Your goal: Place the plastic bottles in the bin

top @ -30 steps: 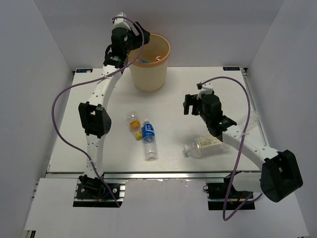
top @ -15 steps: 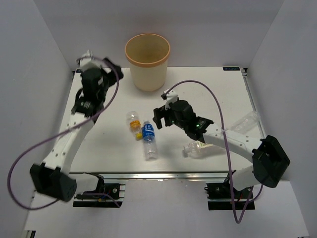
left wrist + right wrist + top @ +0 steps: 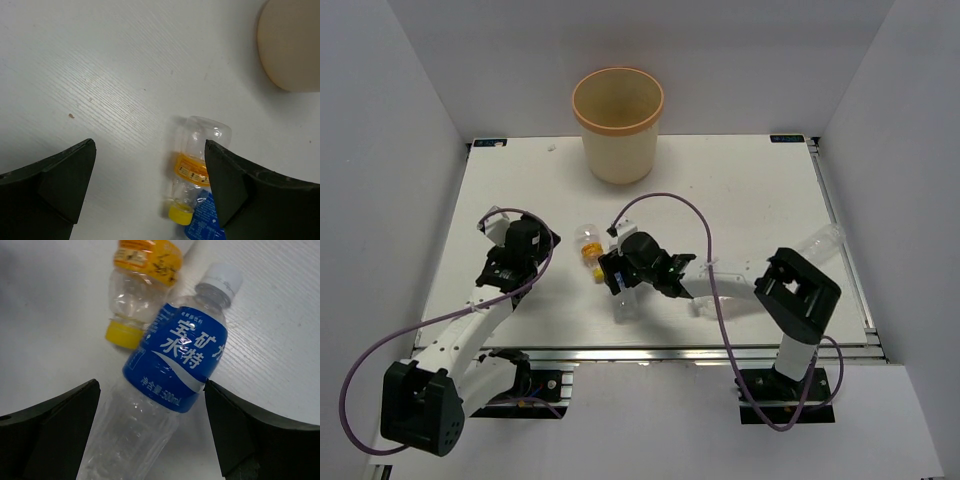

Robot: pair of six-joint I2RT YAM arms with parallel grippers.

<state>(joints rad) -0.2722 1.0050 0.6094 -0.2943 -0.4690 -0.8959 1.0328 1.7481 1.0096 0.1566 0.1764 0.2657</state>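
Observation:
The beige bin [image 3: 618,125] stands at the back of the table. An orange-labelled bottle [image 3: 588,245] with a yellow cap and a blue-labelled bottle [image 3: 624,300] lie side by side mid-table. My right gripper [image 3: 617,272] hangs open over the blue-labelled bottle [image 3: 185,360], its jaws on either side of the clear body [image 3: 140,430], not gripping. My left gripper [image 3: 535,250] is open just left of the orange-labelled bottle [image 3: 200,160], holding nothing. A larger clear bottle [image 3: 705,302] lies partly hidden under my right arm. Another clear bottle [image 3: 820,243] lies at the right edge.
The bin [image 3: 290,45] shows at the top right of the left wrist view. The white table [image 3: 740,190] ends in a metal rail at the near edge. Purple cables loop off both arms.
My left arm swung from above the bin down to the table left of the orange-labelled bottle. My right arm moved left onto the blue-labelled bottle. Both grippers stayed open.

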